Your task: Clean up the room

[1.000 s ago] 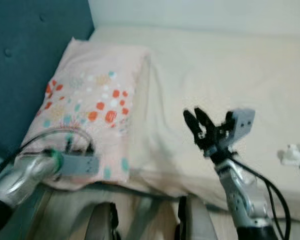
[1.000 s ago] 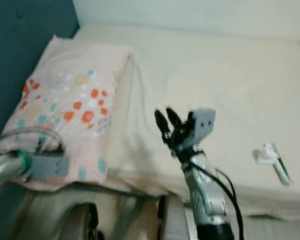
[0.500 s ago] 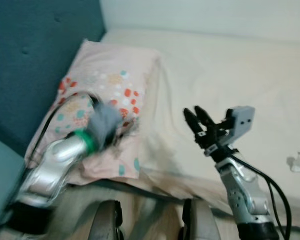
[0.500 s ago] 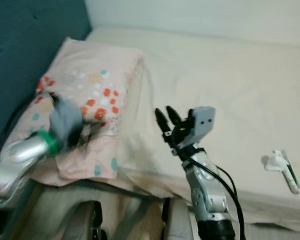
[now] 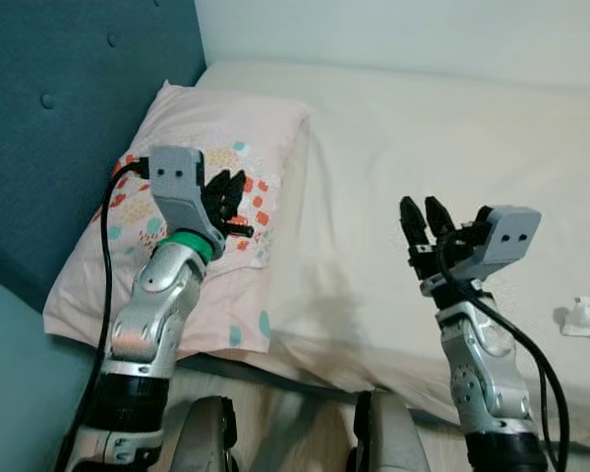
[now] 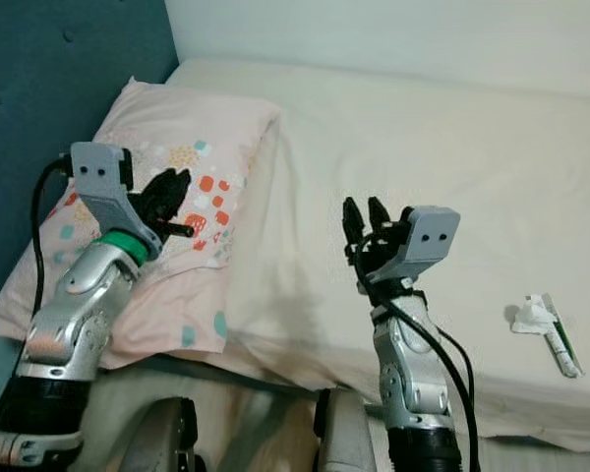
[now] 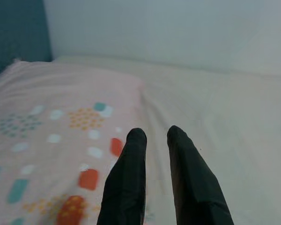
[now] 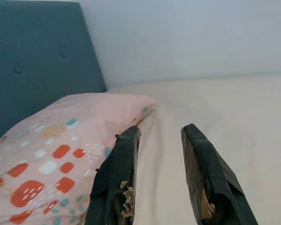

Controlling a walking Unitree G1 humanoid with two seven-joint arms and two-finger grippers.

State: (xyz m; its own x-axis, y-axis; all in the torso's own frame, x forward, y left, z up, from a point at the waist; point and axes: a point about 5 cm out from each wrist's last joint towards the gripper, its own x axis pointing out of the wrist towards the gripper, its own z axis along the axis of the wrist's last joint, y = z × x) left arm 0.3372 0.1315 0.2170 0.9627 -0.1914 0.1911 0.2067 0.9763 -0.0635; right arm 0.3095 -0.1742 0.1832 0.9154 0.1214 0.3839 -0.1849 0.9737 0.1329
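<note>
Hovering left gripper (image 5: 230, 189): raised above the pillow, its two black fingers (image 7: 126, 187) slightly parted with a narrow gap, nothing between them.
Right gripper (image 5: 425, 213): lifted above the bed, fingers (image 8: 117, 173) spread apart and empty, with bits of fluff stuck to their inner pads.
Pillow (image 5: 226, 138): pale pink with orange, teal and white spots, lying at the head of the bed against the headboard, under the left gripper.
Bed (image 5: 452, 128): cream sheet, creased beside the pillow.
Headboard (image 5: 69, 88): dark teal and buttoned, on the robot's left.
Litter (image 6: 543, 323): a small white object with a green strip, lying on the sheet near the bed's front edge, well to the right of the right gripper.
Wall (image 8: 201, 33): plain and pale, behind the bed.
</note>
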